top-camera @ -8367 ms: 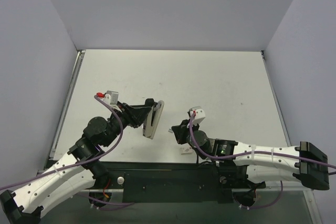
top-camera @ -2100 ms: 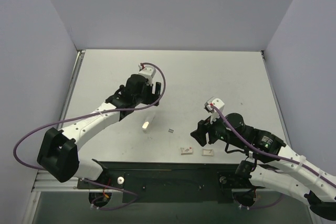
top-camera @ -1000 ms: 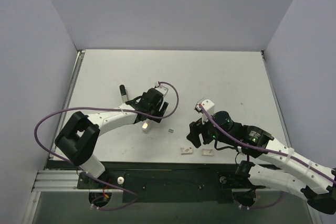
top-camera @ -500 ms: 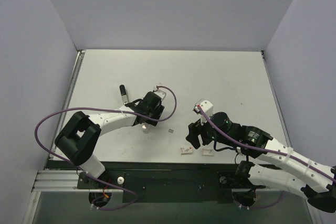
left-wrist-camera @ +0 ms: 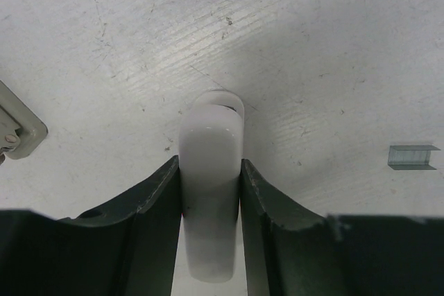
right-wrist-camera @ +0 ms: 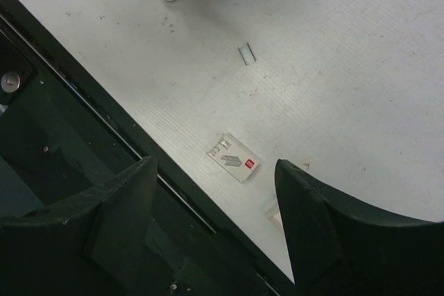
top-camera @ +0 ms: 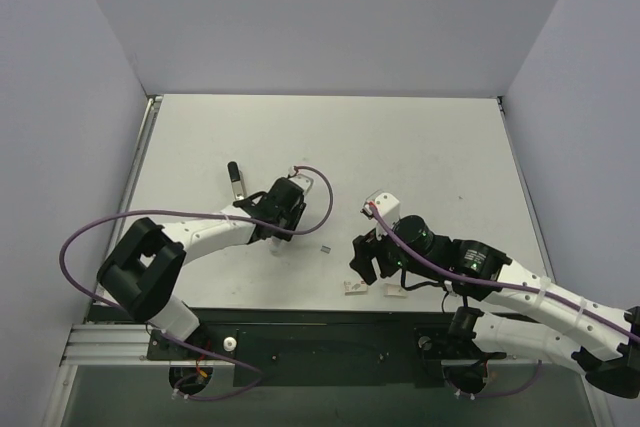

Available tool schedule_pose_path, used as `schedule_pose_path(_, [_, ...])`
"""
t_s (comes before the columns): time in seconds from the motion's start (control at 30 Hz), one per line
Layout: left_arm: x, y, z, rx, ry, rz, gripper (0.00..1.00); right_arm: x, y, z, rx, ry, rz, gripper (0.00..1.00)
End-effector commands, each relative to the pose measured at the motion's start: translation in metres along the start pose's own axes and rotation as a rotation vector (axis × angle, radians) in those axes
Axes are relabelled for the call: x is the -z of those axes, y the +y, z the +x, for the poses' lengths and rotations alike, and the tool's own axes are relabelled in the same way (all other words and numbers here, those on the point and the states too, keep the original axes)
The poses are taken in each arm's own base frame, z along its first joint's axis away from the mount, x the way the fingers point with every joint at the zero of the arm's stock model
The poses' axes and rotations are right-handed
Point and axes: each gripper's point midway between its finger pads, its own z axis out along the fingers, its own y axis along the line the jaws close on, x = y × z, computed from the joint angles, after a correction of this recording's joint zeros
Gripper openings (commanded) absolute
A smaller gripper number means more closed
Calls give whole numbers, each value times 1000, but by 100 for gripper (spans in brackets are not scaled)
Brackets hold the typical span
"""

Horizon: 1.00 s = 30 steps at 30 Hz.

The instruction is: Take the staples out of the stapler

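Observation:
Two staplers lie on the table. The white one lies on the table between my left gripper's (left-wrist-camera: 209, 164) fingers, which press against both of its sides. From above, the left gripper (top-camera: 279, 232) hides most of the white stapler. The black-and-silver stapler lies apart, up and to the left. A short grey strip of staples (top-camera: 325, 248) (left-wrist-camera: 413, 157) (right-wrist-camera: 247, 53) rests on the table right of the left gripper. My right gripper (top-camera: 365, 259) (right-wrist-camera: 214, 164) hangs open and holds nothing.
A small white card with a red mark (right-wrist-camera: 234, 159) (top-camera: 354, 288) lies below the right gripper near the table's front edge. A second card (top-camera: 395, 292) lies just right of it. The black front rail (right-wrist-camera: 83, 136) runs along that edge. A grey metal piece (left-wrist-camera: 17, 129) shows at the left edge.
The left gripper came down over the white stapler and its fingers closed onto it. The right arm drifted slightly left and toward the front edge, still open.

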Motion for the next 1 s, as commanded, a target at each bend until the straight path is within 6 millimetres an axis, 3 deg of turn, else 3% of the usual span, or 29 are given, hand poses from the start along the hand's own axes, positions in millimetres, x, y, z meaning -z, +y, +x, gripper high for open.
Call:
schedule_pose_path(0.0, [18, 0, -24, 38, -99, 23, 16, 0, -1, -8, 0, -27, 22, 64])
schedule_pose_path(0.03, [23, -2, -26, 44, -113, 34, 0, -1, -1, -7, -1, -27, 24, 63])
schedule_pose_path(0.2, [44, -19, -39, 76, -189, 140, 0, 0, -2, -9, 9, -31, 29, 63])
schedule_pose_path(0.53, [96, -86, -49, 79, -293, 556, 0, 13, -1, -13, 49, -35, 6, 63])
schedule_pose_path(0.63, [114, -100, -55, 68, -339, 653, 0, 21, 7, -17, 80, -46, -45, 62])
schedule_pose_path(0.73, [129, -114, -48, 38, -336, 737, 0, 27, 20, -19, 104, -48, -116, 62])
schedule_pose_path(0.77, [137, -118, -57, 27, -382, 768, 0, 28, 25, -17, 122, -46, -143, 62])
schedule_pose_path(0.97, [175, -150, -44, -43, -424, 989, 0, 39, 49, -20, 180, -50, -265, 61])
